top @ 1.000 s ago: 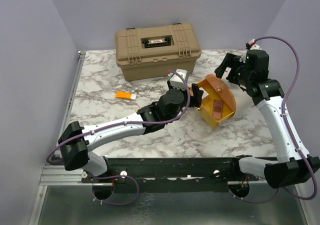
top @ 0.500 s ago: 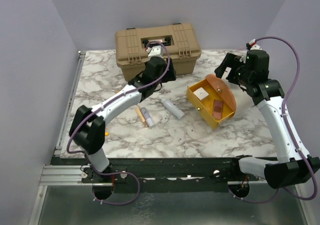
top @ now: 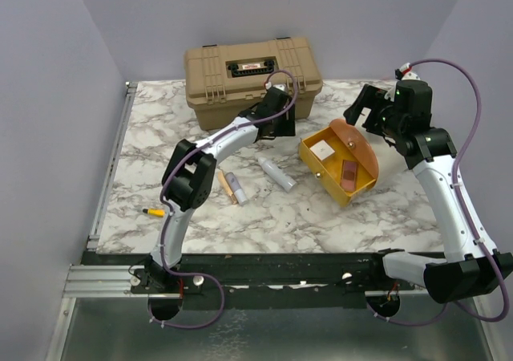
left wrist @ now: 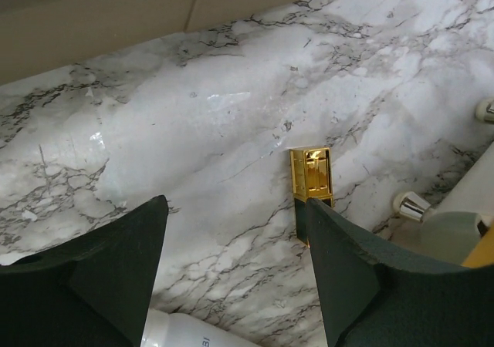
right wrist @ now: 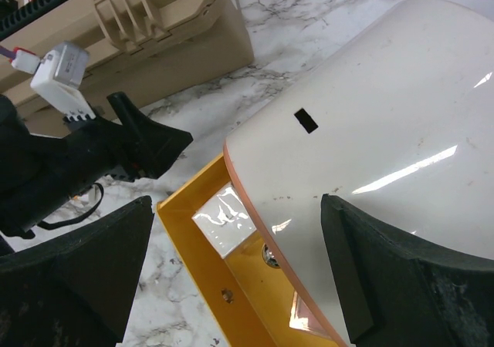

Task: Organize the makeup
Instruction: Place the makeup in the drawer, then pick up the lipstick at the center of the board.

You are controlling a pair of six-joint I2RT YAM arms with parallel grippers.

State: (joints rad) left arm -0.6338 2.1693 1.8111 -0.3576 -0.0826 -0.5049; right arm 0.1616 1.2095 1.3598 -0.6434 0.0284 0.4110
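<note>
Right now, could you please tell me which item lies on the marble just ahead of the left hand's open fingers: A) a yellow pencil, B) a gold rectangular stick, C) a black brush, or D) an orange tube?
B: the left wrist view shows a gold rectangular stick lying flat on the table before the open left hand.

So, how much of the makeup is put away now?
Done: a white piece and a brown piece lie in the open pouch. In hand: nothing; the left gripper hovers open above a gold stick. Left: that stick, the pale tube, the yellow pencil.
</note>
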